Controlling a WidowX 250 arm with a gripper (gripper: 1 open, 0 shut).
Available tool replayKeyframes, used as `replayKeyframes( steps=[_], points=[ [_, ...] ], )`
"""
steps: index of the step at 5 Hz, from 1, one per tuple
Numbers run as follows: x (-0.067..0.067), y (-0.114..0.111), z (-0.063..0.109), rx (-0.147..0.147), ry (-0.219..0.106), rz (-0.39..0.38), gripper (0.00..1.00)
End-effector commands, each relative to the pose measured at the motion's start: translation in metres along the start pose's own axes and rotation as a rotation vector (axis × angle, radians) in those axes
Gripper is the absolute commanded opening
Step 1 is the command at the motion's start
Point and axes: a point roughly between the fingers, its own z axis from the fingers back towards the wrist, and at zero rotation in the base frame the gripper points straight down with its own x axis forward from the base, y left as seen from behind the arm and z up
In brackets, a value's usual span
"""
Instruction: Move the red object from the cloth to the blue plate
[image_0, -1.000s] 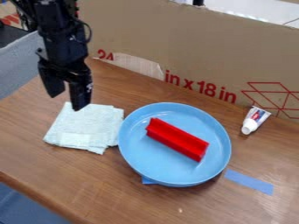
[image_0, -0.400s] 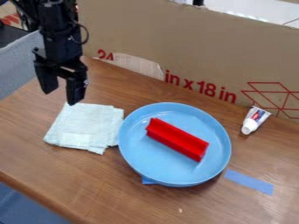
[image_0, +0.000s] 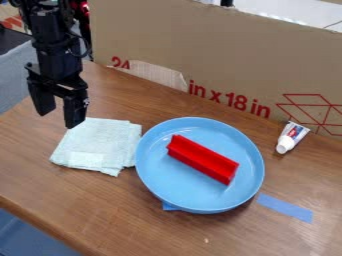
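Camera showed the red object (image_0: 202, 159) lying in the blue plate (image_0: 160, 172), and the gripper (image_0: 56, 104) hung open, holding nothing.

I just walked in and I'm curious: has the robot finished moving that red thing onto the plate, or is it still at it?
It looks done. The red object lies inside the blue plate, and the cloth is bare. The gripper holds nothing: its jaws are open, up and to the left of the cloth. Nothing of the move appears left to do.
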Motion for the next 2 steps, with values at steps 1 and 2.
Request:
replayKeyframes(
  steps=[1,2],
  points=[
    [-0.011,-0.014,0.009,0.032,-0.049,0.004,1.0],
    [-0.003,-0.045,0.018,0.003,-0.062,-0.07,1.0]
  ],
)
